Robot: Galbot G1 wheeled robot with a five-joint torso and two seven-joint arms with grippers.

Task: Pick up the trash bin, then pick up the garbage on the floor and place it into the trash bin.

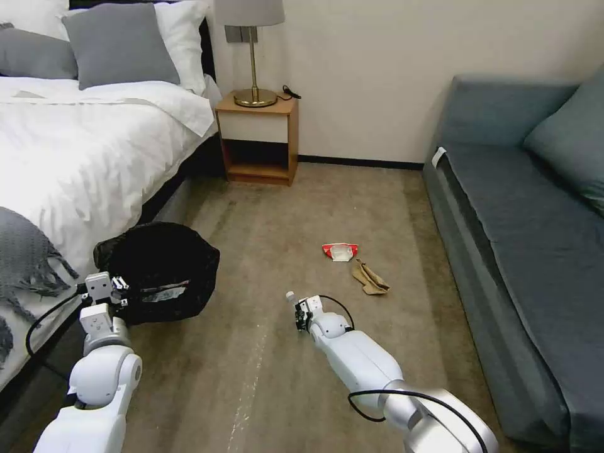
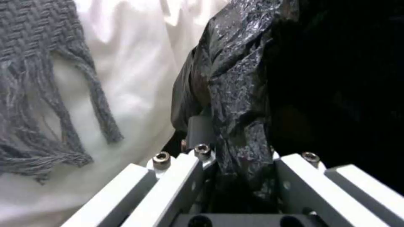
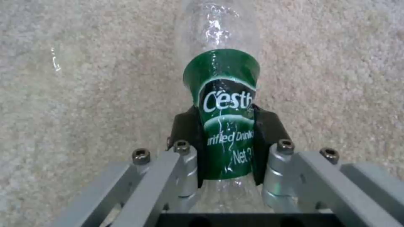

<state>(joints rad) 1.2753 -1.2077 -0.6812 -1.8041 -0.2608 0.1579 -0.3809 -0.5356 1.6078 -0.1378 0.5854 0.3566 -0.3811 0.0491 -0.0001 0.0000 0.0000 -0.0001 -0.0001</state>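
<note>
- Bed [image 1: 75, 138]: white bedding and a grey fringed throw [image 1: 25, 258] are seen at the far left.
- Left gripper [image 1: 119, 290]: held low beside the bed; its jaws are pinched on the crinkled black liner at the rim of the trash bin [image 1: 160, 270].
- Trash bin: held just beside the bed; its black bag hides most of it.
- Right gripper [image 1: 301, 313]: held low over the carpet [image 1: 264, 214]; its jaws are clamped on the clear bottle [image 3: 225, 104] across the green label.
- Red-and-white packet [image 1: 340, 250]: laid on the carpet beyond the right gripper.
- Tan scrap [image 1: 369, 277]: laid just beside the packet, near the sofa [image 1: 522, 239].
</note>
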